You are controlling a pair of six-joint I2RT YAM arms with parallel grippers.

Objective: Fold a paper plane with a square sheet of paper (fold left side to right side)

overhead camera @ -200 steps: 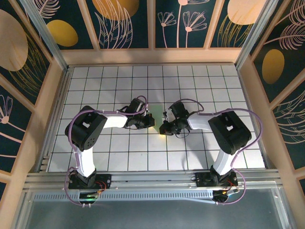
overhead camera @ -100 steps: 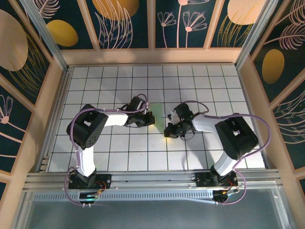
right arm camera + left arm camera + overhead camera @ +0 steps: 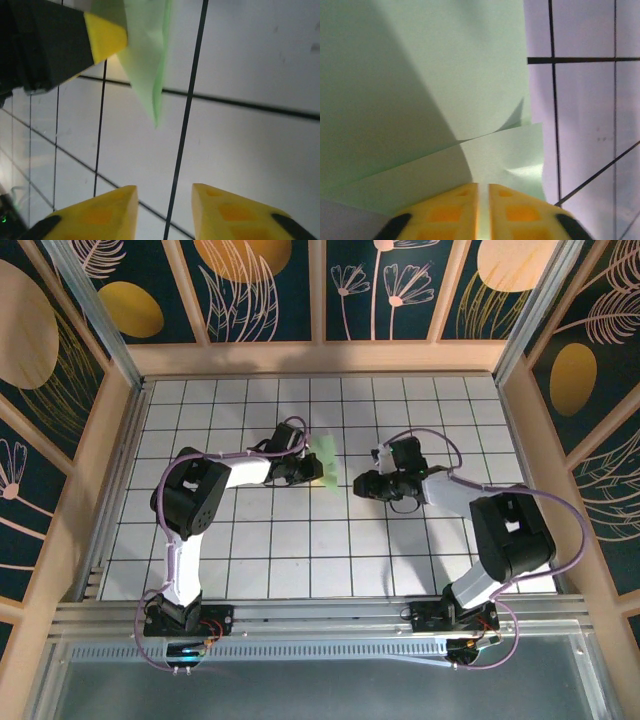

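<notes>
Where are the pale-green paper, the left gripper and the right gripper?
pale-green paper (image 3: 445,75): left wrist view, its broad upper flap.
left gripper (image 3: 483,189): left wrist view, midway between fingertips.
right gripper (image 3: 165,192): right wrist view, midway between fingertips.

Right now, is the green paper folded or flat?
Folded: the green paper shows a crease, overlapping layers, and tapers to a point.

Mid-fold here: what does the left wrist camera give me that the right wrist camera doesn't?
Left wrist: the thin pale-green paper sheet as two layers, the upper one curling, its edge at the nearly closed yellow fingers of the left gripper. Right wrist: the right gripper open and empty, with the sheet's pointed corner beyond it. Both: the sheet and the white grid tiles.
</notes>
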